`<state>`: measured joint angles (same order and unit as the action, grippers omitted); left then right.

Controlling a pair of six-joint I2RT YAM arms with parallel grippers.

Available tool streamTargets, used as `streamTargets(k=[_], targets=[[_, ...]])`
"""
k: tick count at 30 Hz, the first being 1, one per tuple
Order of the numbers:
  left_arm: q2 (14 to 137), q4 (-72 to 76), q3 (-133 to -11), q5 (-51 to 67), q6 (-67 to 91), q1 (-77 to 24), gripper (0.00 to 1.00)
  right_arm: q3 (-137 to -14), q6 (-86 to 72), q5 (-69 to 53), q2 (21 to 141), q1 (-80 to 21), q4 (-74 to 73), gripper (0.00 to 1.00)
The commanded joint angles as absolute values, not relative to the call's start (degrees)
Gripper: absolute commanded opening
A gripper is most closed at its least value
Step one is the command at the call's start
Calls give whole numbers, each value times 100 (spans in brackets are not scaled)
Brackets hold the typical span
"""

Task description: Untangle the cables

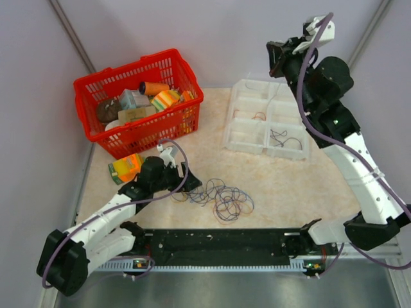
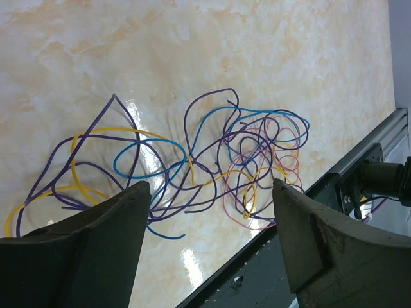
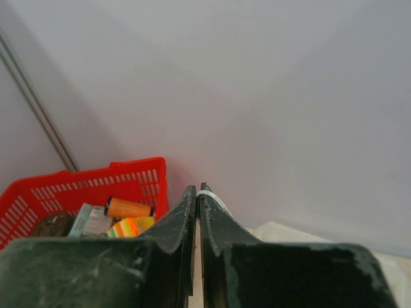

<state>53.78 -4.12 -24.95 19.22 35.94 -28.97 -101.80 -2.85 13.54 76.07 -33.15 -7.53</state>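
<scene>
Noted black metal rail [image 1: 218, 244] along near edge of beige marbled table [image 1: 289, 186]. Found left gripper [image 2: 209, 186] low over table just past rail, dark curved fingers [image 2: 109, 250] spread wide apart, gripping nothing. Saw tangle of thin loose cables [image 1: 221, 199] lying flat on table just right of that gripper, between rail and table middle. Counted purple, blue, yellow and pink loops crossing one another in left wrist view, with a few purple strands running behind one fingertip; could not tell if touching. Spotted small orange-and-green box [image 1: 125, 168] on table left of that gripper, just in front of red plastic mesh basket [image 1: 151, 128] packed with assorted packages. Logged clear plastic compartment tray [image 1: 244, 138] at far right, with curled black wire [image 1: 284, 138] in near-right compartment and reddish wire [image 1: 258, 117] in a compartment behind and left of it. Found right gripper [image 3: 198, 190] raised high above tray's far end, jaws pressed together, thin pale wire [image 3: 212, 196] pinched at tips.
</scene>
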Motion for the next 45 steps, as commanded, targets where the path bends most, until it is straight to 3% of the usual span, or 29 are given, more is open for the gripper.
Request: streamTargets(k=[1,6,23,35,45], targets=[[5203,-387,-2575,1863,3489,-2883,81,-9757,-756,1072,7558,-3059,-439,0],[5273,-369,-2645,1960,3489,-2874,81,-9562,-870,1002,7620,-2848,-465,0],[4966,-132,-2514,2074,3849,-2883,86,-12119,-606,448,8261,-2821,-897,0],[4860,-298,-2645,2109,3885,-2883,87,-11057,-720,185,8534,-2637,-71,0],[5159,-641,-3172,2162,3455,-2883,88,-11838,-686,131,9044,-2628,-79,0]])
